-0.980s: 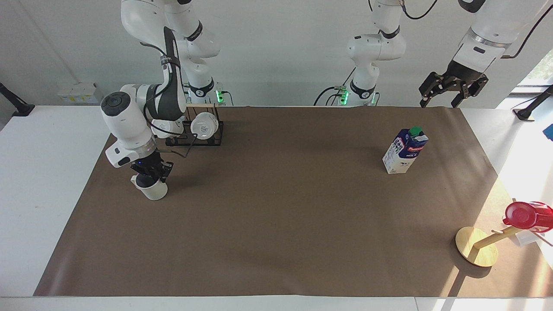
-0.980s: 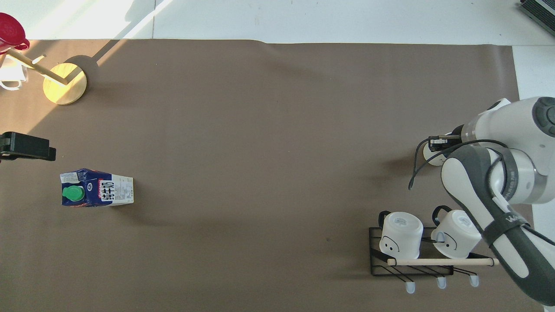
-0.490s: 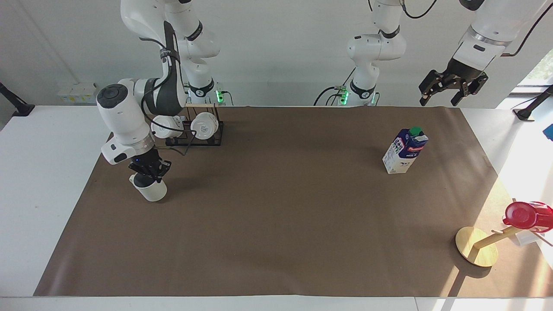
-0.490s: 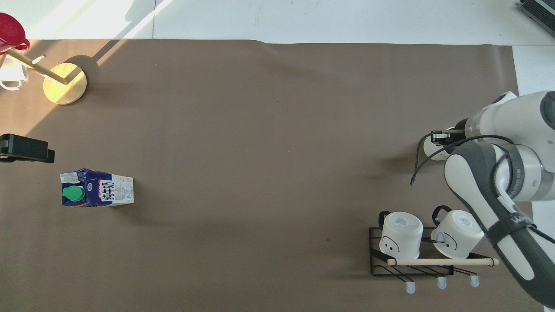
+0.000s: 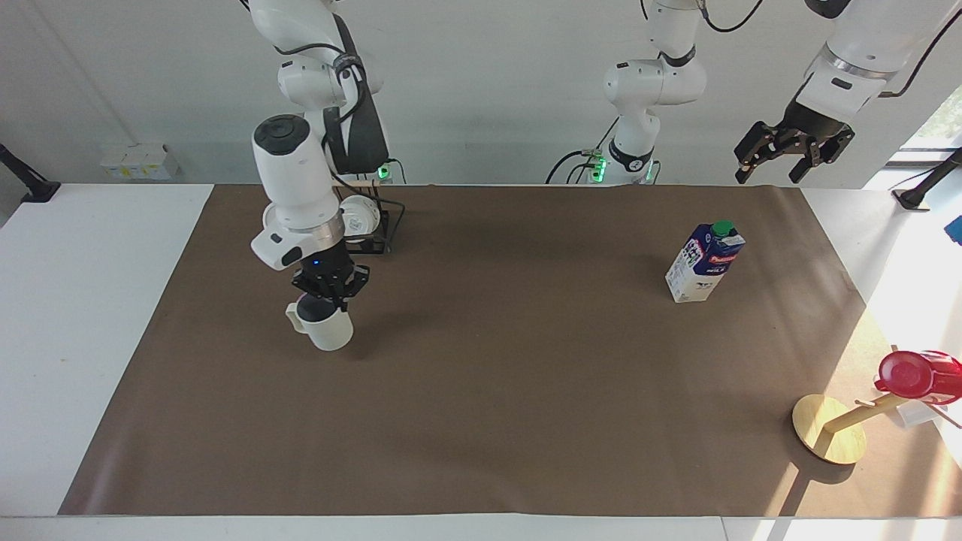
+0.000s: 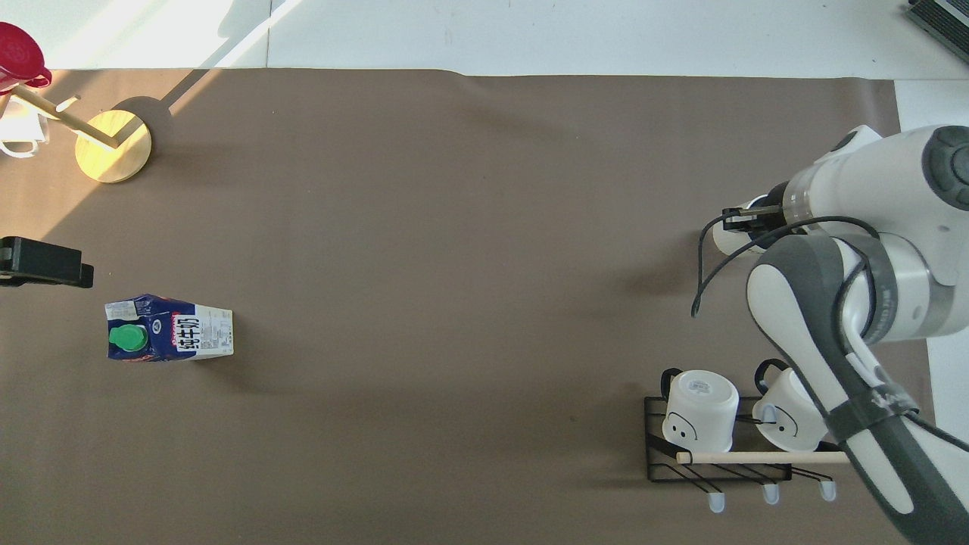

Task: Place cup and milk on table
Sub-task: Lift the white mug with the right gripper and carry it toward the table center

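The cup [image 5: 325, 329] is an off-white mug with a loop handle, toward the right arm's end of the table [image 5: 481, 391]. My right gripper [image 5: 328, 297] comes down from above and is shut on the cup's rim. It holds the cup upright, low over the brown sheet; I cannot tell whether the cup touches it. In the overhead view the cup [image 6: 728, 239] peeks out from under the right gripper [image 6: 746, 220]. The milk [image 5: 704, 262] stands upright on the sheet toward the left arm's end; it also shows in the overhead view [image 6: 169, 337]. My left gripper [image 5: 793, 155] is open and empty, raised beside the milk [image 6: 44, 262].
A black wire rack [image 5: 373, 225] with two white mugs [image 6: 700, 409] stands nearer to the robots than the cup. A wooden stand [image 5: 828, 437] with a red cup [image 5: 914, 373] stands at the left arm's end, farther from the robots than the milk.
My right gripper has carried the cup sideways toward the left arm's end of the table, and its arm has swung upright. The milk has not moved; the left gripper stays raised.
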